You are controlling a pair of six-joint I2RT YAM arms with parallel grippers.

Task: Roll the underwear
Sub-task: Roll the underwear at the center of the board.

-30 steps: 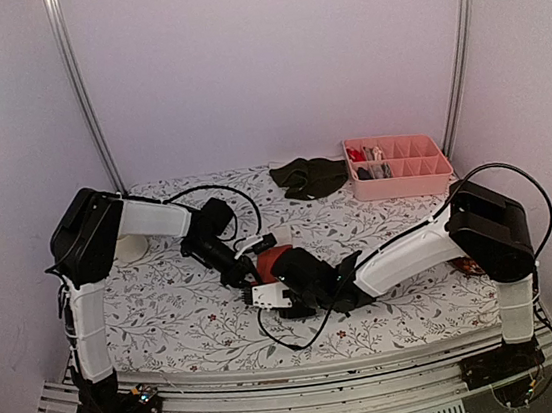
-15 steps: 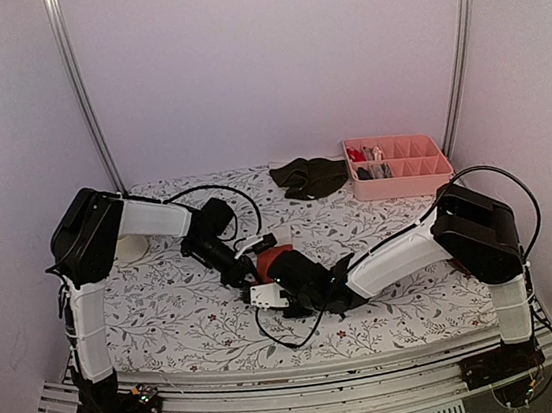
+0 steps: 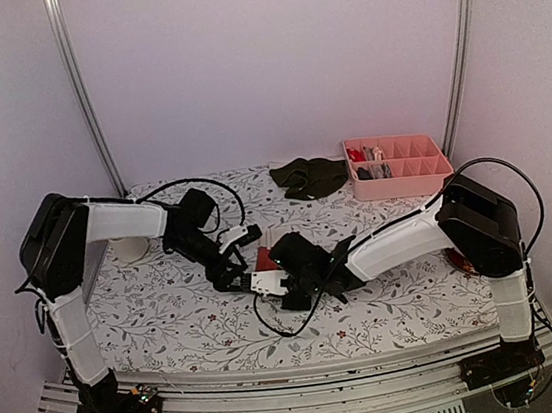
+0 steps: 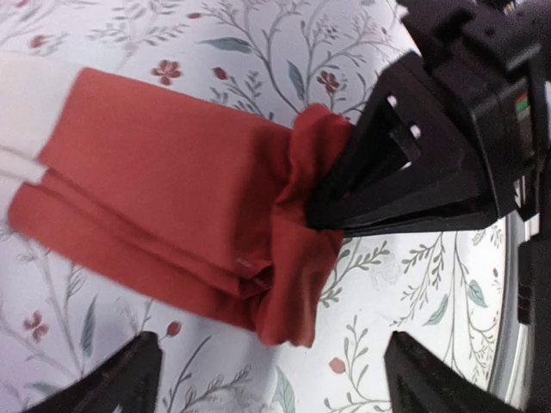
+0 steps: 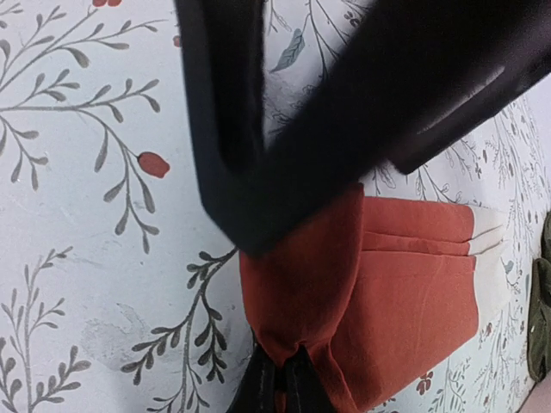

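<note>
The rust-red underwear [image 4: 172, 172] lies folded on the flowered cloth, its white waistband [image 4: 21, 112] at one end and the other end curled up into a short roll. My right gripper [image 5: 282, 385] is shut on that curled end [image 5: 301, 292]; in the left wrist view its black fingers [image 4: 387, 172] pinch the cloth from the side. My left gripper [image 4: 275, 379] is open just short of the roll, touching nothing. From above, both grippers meet at the red underwear [image 3: 265, 259], the left gripper [image 3: 232, 270] on its left and the right gripper [image 3: 270, 271] on it. A dark olive underwear [image 3: 310, 176] lies crumpled at the back.
A pink divided tray [image 3: 424, 180] with small items stands at the back right. A whitish round thing [image 3: 130, 251] sits at the far left behind my left arm. Black cables loop over the cloth near both wrists.
My left gripper has opened and pulled back to the left off the red underwear. My right gripper has shut on the curled end and stayed almost in place.
</note>
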